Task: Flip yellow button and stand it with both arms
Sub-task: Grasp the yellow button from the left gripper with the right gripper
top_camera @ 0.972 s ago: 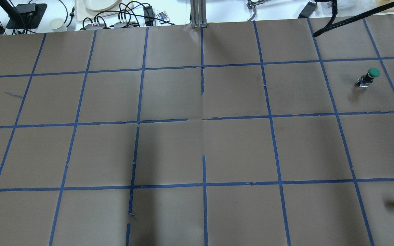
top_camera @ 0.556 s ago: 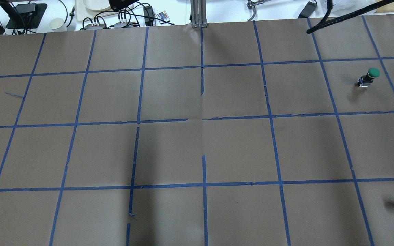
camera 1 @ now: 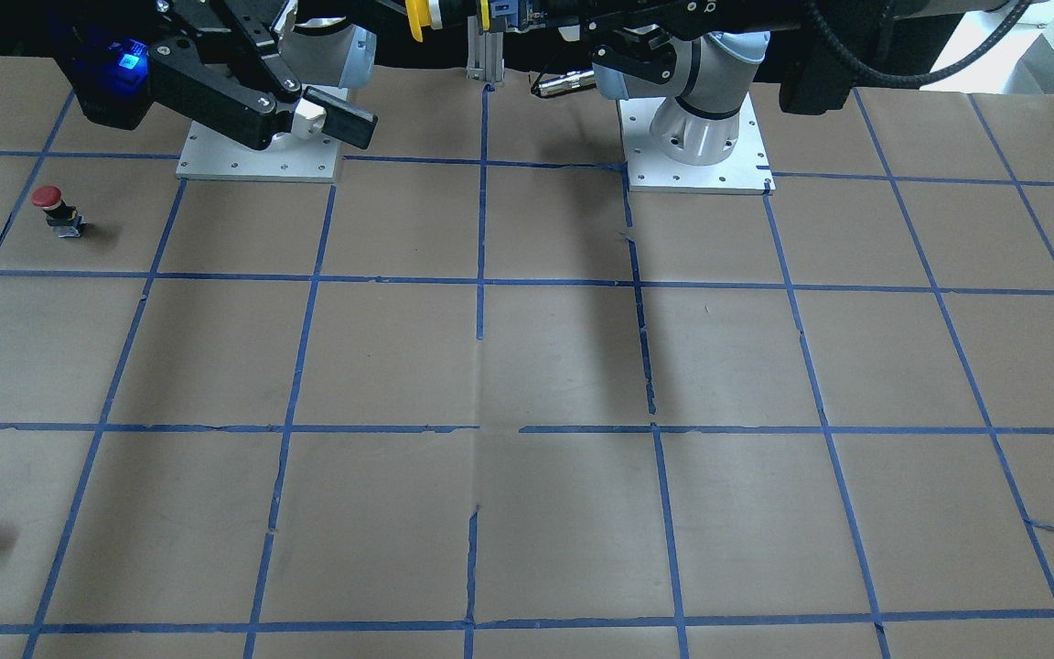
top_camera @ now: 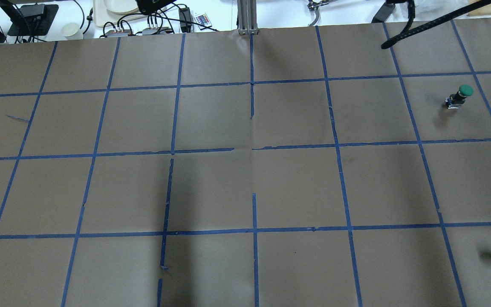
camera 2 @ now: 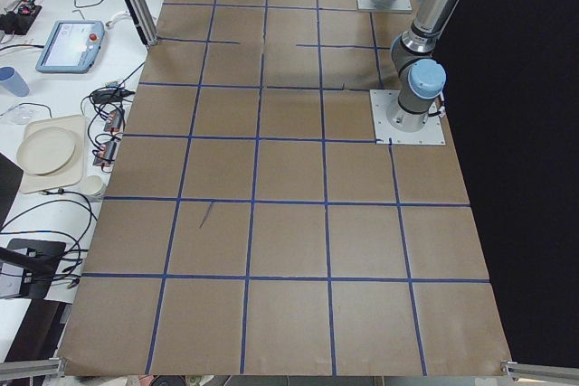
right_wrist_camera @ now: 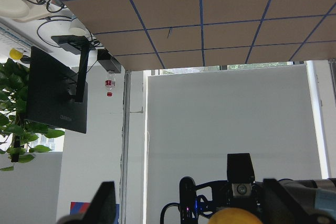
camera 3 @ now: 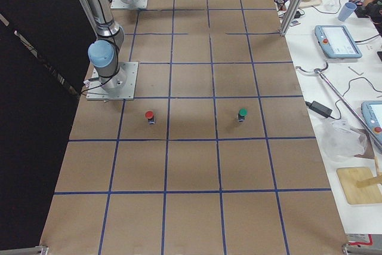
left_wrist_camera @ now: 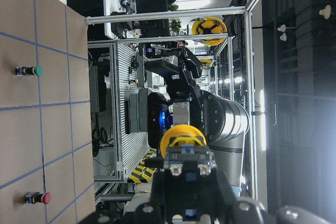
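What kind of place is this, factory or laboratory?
Most likely a robotics laboratory: the left arm and the right arm stand on white base plates on a table papered brown with a blue tape grid, beside touchscreen pendants and cables.

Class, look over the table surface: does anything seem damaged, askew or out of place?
Yes, the blue tape grid is damaged. One strip left of centre runs torn and off-line, the centre line has a gap midway, and a loose tape scrap lies askew inside a left-hand square.
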You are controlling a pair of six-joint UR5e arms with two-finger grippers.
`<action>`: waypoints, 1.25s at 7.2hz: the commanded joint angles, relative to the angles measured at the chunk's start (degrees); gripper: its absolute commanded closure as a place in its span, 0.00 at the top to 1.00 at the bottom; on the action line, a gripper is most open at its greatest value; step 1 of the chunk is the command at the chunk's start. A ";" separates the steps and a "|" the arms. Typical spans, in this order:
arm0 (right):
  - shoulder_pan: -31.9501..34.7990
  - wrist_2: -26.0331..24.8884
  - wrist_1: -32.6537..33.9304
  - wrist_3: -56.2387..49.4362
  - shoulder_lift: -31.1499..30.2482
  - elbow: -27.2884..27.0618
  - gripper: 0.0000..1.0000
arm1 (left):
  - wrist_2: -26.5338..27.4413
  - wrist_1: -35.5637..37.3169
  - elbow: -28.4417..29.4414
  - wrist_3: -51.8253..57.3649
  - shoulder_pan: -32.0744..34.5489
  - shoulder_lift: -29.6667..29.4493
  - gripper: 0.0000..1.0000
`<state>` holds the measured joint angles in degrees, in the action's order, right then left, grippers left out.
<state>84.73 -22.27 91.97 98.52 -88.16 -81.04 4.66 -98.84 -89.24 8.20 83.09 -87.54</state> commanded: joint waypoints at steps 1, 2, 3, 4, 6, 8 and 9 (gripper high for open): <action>0.00 -0.23 -2.22 0.00 -2.01 -0.08 0.97 | 0.00 0.76 -0.06 -0.03 -0.03 0.00 0.15; 0.44 -0.23 -3.02 0.00 -3.50 -0.17 0.97 | 0.00 0.76 -0.06 0.06 -0.03 0.00 0.15; 0.53 -0.23 -3.03 0.00 -3.51 -0.43 0.97 | -0.09 0.84 -0.06 -0.03 -0.03 0.00 0.15; 0.79 0.03 -2.77 0.00 -3.25 -0.52 0.97 | -0.52 0.84 -0.06 -0.03 -0.03 0.00 0.15; 2.20 0.38 -2.24 0.00 -2.47 -0.43 0.98 | -0.70 0.84 -0.06 -0.03 -0.03 0.00 0.15; 2.20 2.65 -1.53 0.00 -1.93 -0.34 0.98 | -0.88 2.07 -0.50 -0.03 -0.03 0.00 0.15; 2.11 2.67 -1.62 0.09 -1.84 -0.26 0.98 | -0.88 2.42 -0.50 -0.03 -0.03 0.00 0.15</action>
<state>86.87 -20.12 90.32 98.55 -90.17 -81.38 3.82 -96.97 -89.61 8.17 83.06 -87.54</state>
